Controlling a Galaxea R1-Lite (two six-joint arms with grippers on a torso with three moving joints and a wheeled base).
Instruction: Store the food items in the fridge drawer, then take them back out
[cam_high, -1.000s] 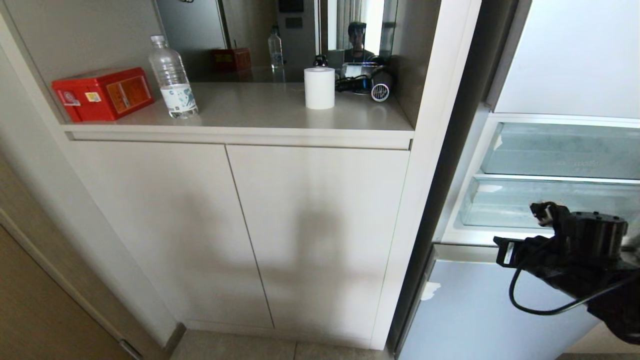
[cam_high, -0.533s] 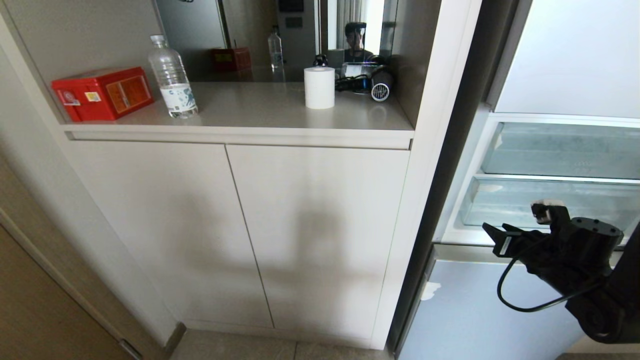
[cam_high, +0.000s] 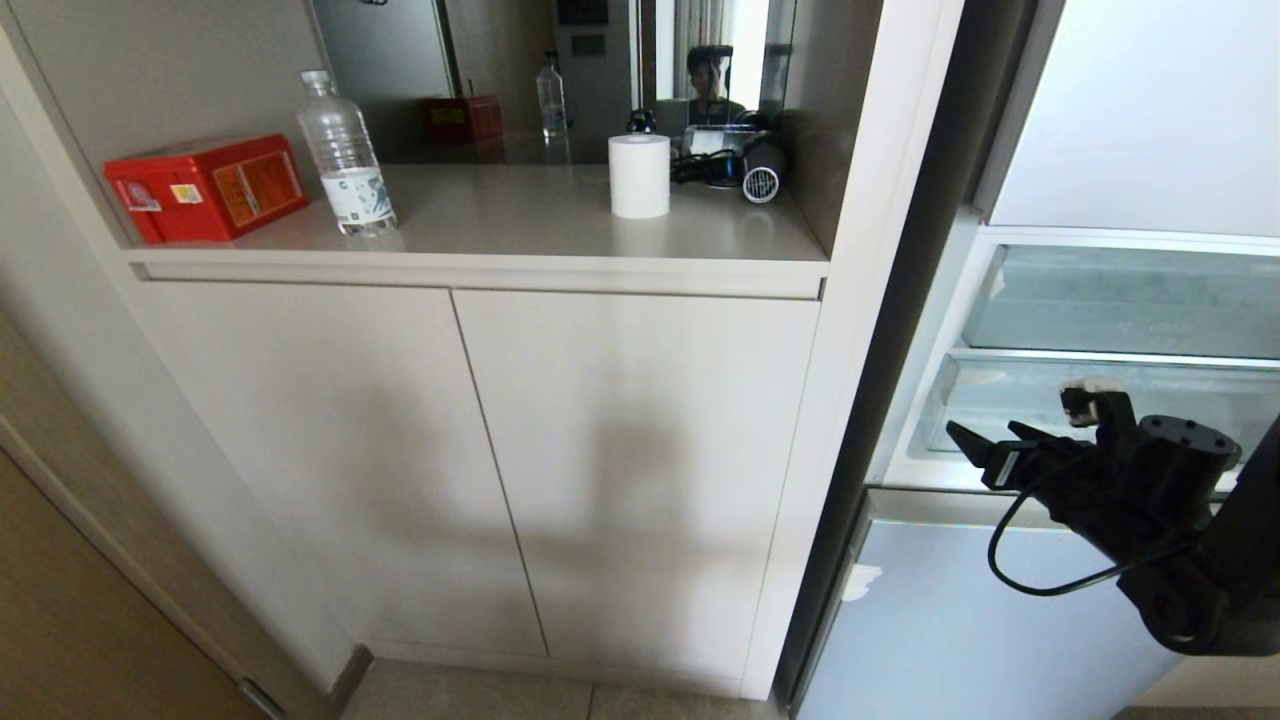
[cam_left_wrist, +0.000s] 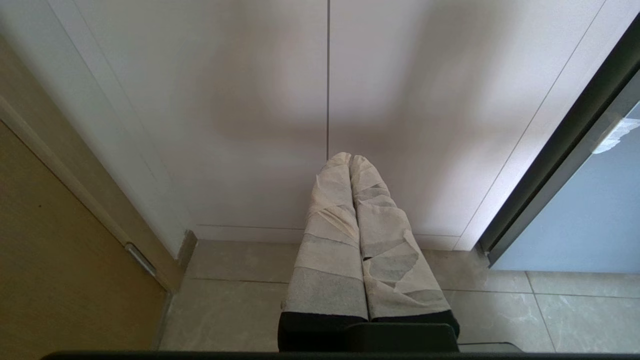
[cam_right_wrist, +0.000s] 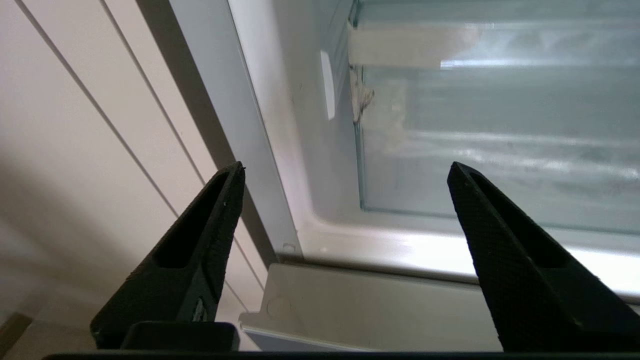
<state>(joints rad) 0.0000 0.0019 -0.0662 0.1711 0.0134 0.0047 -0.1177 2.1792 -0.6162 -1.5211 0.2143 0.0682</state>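
The right gripper (cam_right_wrist: 345, 167) hovers with its black fingers (cam_right_wrist: 200, 240) spread wide and empty, just in front of the open fridge, near the left end of the clear fridge drawer (cam_high: 1010, 405), which sits pushed in. The left gripper (cam_left_wrist: 350, 159) hangs low before the cabinet doors (cam_high: 480, 450), its taped fingers pressed together on nothing; no food item is visible

A lived-in home: built-in cabinets (cam_high: 480, 450) beside an open fridge (cam_high: 1100, 300), hairdryer (cam_high: 760, 170) and water bottle (cam_high: 345, 160) on the counter (cam_high: 520, 225).
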